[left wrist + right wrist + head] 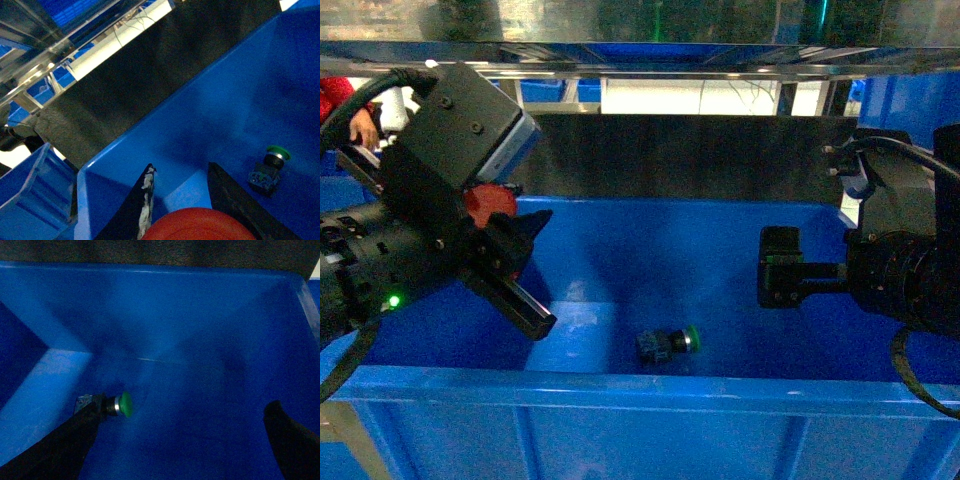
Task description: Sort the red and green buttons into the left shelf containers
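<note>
A green button (667,343) lies on its side on the floor of a large blue bin (620,385), cap pointing right. My left gripper (542,270) hangs over the bin's left part, shut on the red button (490,204). In the left wrist view the red cap (200,226) sits between the two dark fingers (141,205) of the left gripper (181,167), with the green button (270,167) lower right on the bin floor. My right gripper (770,268) is open over the bin's right part. Its view shows the right gripper (182,410) empty, the green button (117,404) beside its left finger.
A metal shelf (640,55) runs overhead, close above both arms. A dark board (700,155) stands behind the bin. More blue bins (30,195) sit to the left. A person's hand with a red sleeve (360,122) shows at the far left.
</note>
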